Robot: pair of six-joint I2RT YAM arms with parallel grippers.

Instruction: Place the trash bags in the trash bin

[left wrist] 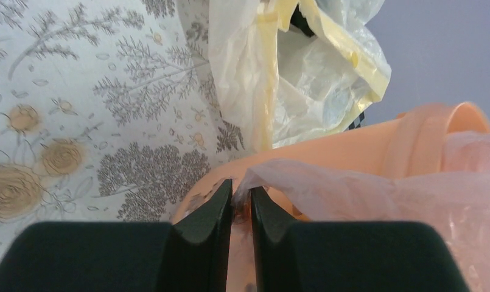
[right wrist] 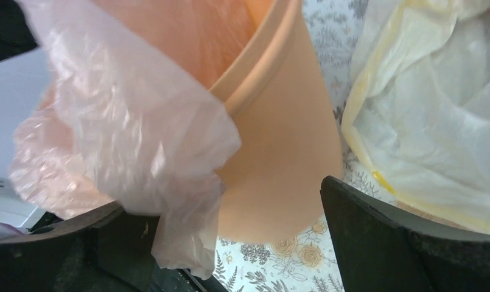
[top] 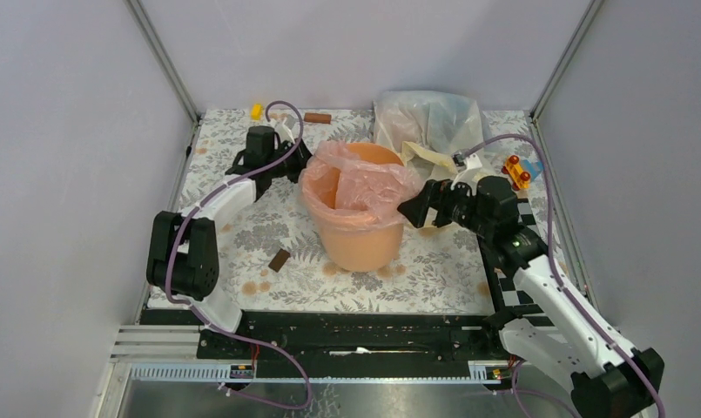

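trash bag (top: 357, 183) lining and spilling over trash bin (top: 364, 248), mid-table | left gripper (top: 298, 164) at bin's far-left rim, jaws narrow, nipping bag edge | right gripper (top: 412, 209) beside right rim, jaws wide, holding nothing

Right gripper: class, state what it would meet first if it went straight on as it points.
Most likely the side wall of the trash bin, centred between the open jaws of the right gripper. The pink trash bag draped over the rim may brush one finger first; depth is unclear.
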